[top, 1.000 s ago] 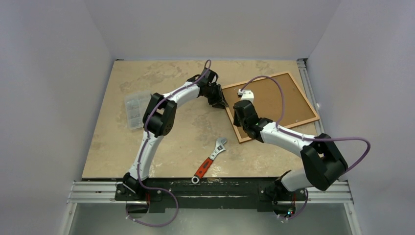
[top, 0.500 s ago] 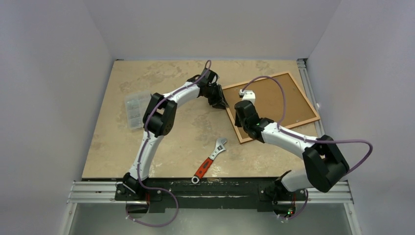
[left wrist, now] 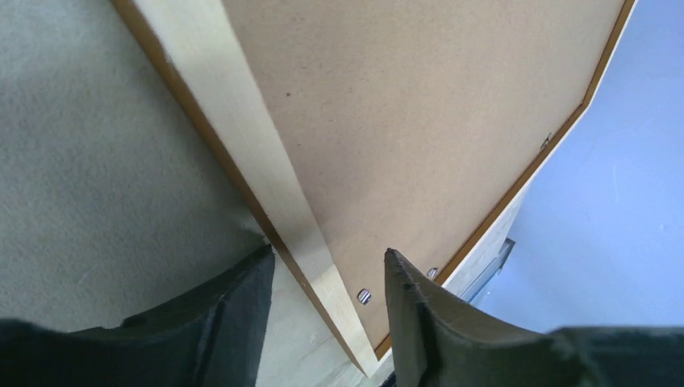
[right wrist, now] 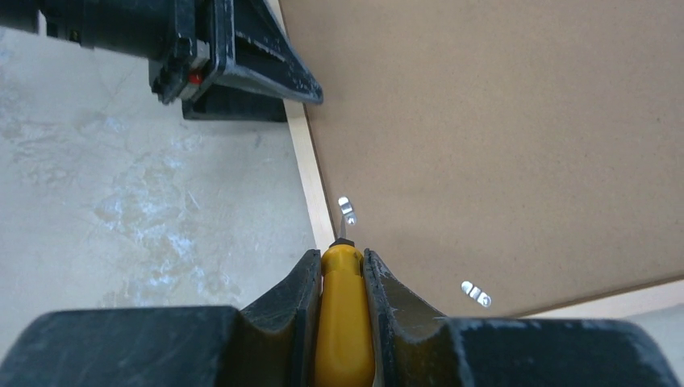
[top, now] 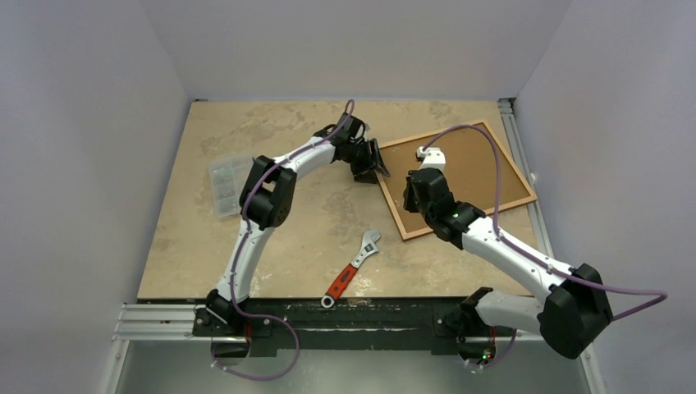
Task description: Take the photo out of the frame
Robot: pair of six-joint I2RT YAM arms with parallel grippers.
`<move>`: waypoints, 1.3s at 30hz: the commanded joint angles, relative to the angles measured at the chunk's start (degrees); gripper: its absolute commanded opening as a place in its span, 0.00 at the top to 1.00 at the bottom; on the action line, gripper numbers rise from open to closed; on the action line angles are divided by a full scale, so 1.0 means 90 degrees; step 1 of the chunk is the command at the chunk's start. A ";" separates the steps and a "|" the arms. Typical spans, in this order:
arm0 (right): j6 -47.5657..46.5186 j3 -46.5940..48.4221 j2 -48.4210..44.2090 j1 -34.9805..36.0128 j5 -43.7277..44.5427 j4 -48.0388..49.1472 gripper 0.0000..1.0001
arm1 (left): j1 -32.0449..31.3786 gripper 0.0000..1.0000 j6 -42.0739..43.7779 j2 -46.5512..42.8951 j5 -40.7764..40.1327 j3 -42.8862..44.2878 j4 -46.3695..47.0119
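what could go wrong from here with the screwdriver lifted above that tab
1. The screwdriver, pinched in the right claw, has its tip lifted clear above a small metal tab; it may slip and gouge the backing board.
2. The left claw straddles the frame rail with its jaws open, so the frame might slide when the tab is pushed.
3. A second tab further along may hold the board down too.

Even, diffuse light throughout; only faint soft shadows on the table (top: 189, 246). Wrist views: dark fingers (left wrist: 234, 322) along the lower edge slightly soft.
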 commanded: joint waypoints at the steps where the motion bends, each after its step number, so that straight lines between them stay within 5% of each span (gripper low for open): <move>1: 0.0087 0.0174 -0.0373 -0.0019 -0.0195 -0.0790 1.00 | 0.0010 0.43 0.0087 -0.0369 -0.0047 0.0032 -0.0023; 9: 0.0317 -0.0020 -0.1084 -0.0017 -0.0969 -0.1655 1.00 | 0.0125 0.29 0.0346 -0.1774 -0.0223 -0.0357 -0.0240; 16: 0.0657 0.0008 -0.0594 -0.0018 -0.3365 -0.1599 1.00 | 0.0264 0.27 0.0876 -0.3680 -0.0676 -0.1282 -0.0652; 23: 0.2168 -0.0817 0.0213 0.0277 -0.5208 0.0868 1.00 | 0.0534 0.27 0.1393 -0.5426 -0.1076 -0.2298 -0.0973; 33: 0.2859 -0.0234 0.2638 0.1905 -0.5851 0.3022 1.00 | 0.0557 0.27 0.2643 -0.6711 -0.1348 -0.2690 -0.1696; 39: 0.3518 0.0032 0.3628 0.2063 -0.5972 0.4085 1.00 | 0.0561 0.28 0.2529 -0.6849 -0.0993 -0.2967 -0.1482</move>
